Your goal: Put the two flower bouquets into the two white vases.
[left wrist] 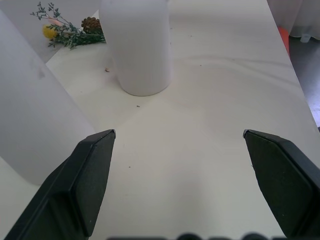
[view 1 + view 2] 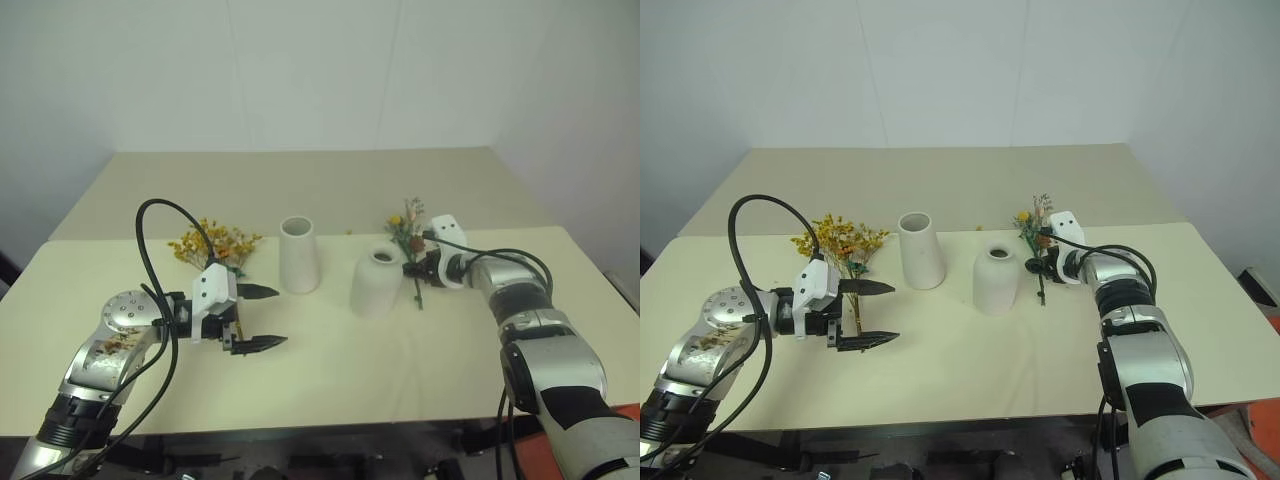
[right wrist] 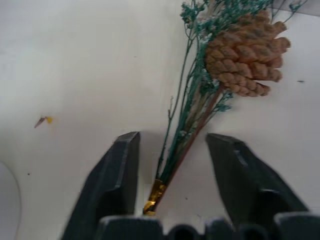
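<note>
Pinecone bouquet: stems lie between your right gripper's parted, unclamped jaws. Risk: thin stems slipping when you close. Left gripper wide apart, empty.

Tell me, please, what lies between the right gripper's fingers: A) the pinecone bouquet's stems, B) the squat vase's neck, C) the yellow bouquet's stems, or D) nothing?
A: in the right wrist view, the pinecone bouquet's thin stems run down between the two fingers of the right gripper, which stand apart on either side of them on the table.
</note>
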Controlling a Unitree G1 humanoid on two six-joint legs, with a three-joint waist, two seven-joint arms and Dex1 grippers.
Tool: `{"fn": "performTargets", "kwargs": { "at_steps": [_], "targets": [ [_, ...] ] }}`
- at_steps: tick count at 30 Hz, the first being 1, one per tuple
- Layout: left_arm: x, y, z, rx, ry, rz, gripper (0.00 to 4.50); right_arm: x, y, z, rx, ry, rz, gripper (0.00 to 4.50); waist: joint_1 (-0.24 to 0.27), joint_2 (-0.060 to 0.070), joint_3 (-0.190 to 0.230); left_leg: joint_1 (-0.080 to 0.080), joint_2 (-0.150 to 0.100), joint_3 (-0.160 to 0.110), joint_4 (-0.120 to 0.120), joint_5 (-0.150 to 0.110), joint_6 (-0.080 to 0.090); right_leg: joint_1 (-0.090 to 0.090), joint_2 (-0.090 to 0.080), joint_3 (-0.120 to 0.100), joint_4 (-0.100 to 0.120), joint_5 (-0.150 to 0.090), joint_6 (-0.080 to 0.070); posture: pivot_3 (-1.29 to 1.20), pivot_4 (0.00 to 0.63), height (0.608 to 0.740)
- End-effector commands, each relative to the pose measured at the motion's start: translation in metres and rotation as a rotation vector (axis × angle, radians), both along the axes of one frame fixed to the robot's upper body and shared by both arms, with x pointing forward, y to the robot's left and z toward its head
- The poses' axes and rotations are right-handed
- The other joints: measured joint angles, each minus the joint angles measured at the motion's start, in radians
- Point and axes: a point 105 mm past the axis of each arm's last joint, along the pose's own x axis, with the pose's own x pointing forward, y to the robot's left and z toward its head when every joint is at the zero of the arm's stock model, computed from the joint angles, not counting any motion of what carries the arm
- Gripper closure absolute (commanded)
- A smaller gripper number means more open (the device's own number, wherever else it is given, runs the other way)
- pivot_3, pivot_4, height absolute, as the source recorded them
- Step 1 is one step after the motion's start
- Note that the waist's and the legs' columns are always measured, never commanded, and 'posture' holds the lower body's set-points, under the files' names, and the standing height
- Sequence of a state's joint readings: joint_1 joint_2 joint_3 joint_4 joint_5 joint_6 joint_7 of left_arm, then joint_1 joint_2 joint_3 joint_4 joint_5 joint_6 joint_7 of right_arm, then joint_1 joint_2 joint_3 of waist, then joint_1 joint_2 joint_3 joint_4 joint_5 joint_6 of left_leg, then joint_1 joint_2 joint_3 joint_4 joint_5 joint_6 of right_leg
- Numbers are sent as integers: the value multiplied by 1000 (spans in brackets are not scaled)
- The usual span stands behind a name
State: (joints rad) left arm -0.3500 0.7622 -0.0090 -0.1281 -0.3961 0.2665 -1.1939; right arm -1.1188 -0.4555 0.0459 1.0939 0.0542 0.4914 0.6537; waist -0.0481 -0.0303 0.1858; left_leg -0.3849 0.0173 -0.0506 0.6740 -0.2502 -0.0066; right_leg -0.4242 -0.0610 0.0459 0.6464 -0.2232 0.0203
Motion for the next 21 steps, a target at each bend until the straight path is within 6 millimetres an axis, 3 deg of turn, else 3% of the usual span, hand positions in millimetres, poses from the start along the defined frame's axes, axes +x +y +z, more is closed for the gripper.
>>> {"fn": "performTargets", "kwargs": {
  "at_steps": [1, 4, 5, 15, 18, 21],
  "targets": [
    [-2, 0, 11, 1, -44, -1, 0, 3, -3, 3, -22, -18, -15, 3286, 0, 0, 0, 0, 0, 0, 0, 0, 0, 0, 0, 0, 0, 0, 0, 0, 150, 740],
    [-2, 0, 11, 3, -46, 2, 0, 2, -9, 2, -26, -17, -30, 4385, -1, 0, 0, 0, 0, 0, 0, 0, 0, 0, 0, 0, 0, 0, 0, 0, 150, 740],
    [-2, 0, 11, 4, -46, 3, 0, 2, -12, 2, -27, -16, -35, 4447, -1, 0, 0, 0, 0, 0, 0, 0, 0, 0, 0, 0, 0, 0, 0, 0, 150, 740],
    [0, -1, 11, 0, -53, -1, 0, -14, -61, 18, -31, -61, -117, 4447, 7, 0, 0, -1, 0, 0, 0, 0, 0, 0, -1, -1, -1, 0, 0, 0, 150, 740],
    [1, -1, 11, -2, -54, -5, 0, -26, -72, 30, -7, -115, -154, 4447, 6, 0, 0, -1, 0, 0, 0, 0, 0, 0, 0, 0, 0, 0, 0, 0, 150, 740],
    [2, -2, 14, -13, -55, -11, 0, -39, -74, 54, 15, -263, -189, 4447, 0, 1, 0, -1, 0, 0, 0, 0, 0, 0, 0, 0, 0, 0, 0, 0, 150, 740]
  ]
}}
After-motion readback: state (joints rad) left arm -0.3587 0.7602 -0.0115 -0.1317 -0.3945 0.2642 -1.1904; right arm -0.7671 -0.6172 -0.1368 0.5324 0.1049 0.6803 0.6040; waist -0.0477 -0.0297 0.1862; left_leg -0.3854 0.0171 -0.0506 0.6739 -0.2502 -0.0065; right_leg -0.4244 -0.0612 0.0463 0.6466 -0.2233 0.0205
